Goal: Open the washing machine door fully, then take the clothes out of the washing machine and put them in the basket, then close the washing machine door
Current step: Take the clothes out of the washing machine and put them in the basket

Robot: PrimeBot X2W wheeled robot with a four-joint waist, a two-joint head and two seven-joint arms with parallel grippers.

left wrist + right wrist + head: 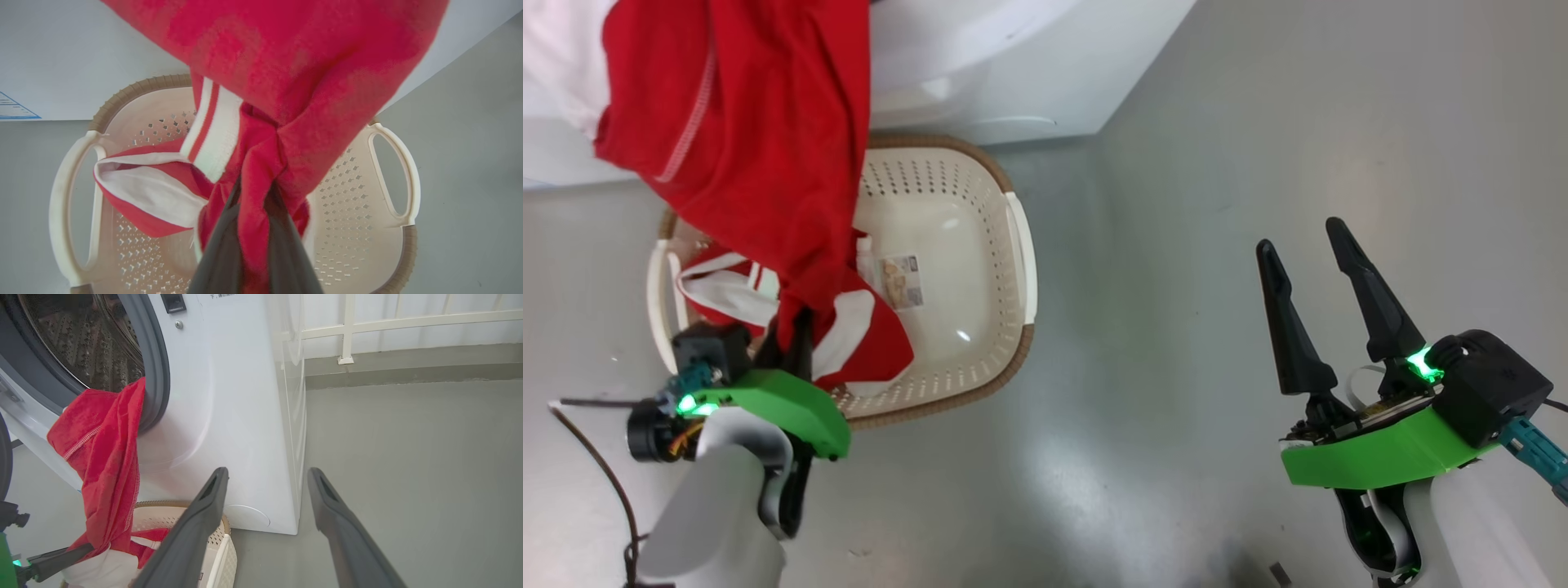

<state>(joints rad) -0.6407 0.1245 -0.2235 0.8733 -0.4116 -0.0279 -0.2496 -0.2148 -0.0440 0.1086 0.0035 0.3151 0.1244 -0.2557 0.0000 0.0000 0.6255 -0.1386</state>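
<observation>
The clothes (743, 147) hang from the drum mouth of the washing machine (229, 396) down into the basket (1021, 245), pinched there by the 2 fingers of the left gripper (255, 196); possibly 1 garment, though folds hide that. The right gripper (1298, 237) gapes wide over the floor (1176, 327), well apart.

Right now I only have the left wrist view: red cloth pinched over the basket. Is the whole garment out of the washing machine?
Observer: No. In the right wrist view the clothes drape from the grey rubber ring of the washing machine down to the basket.
Operator: Where's my other gripper?
Observer: The right gripper is open and empty, over bare floor to the right of the basket.
Operator: Anything else in the drum?
Observer: The part of the drum that shows is bare steel. I cannot see the rest.
</observation>
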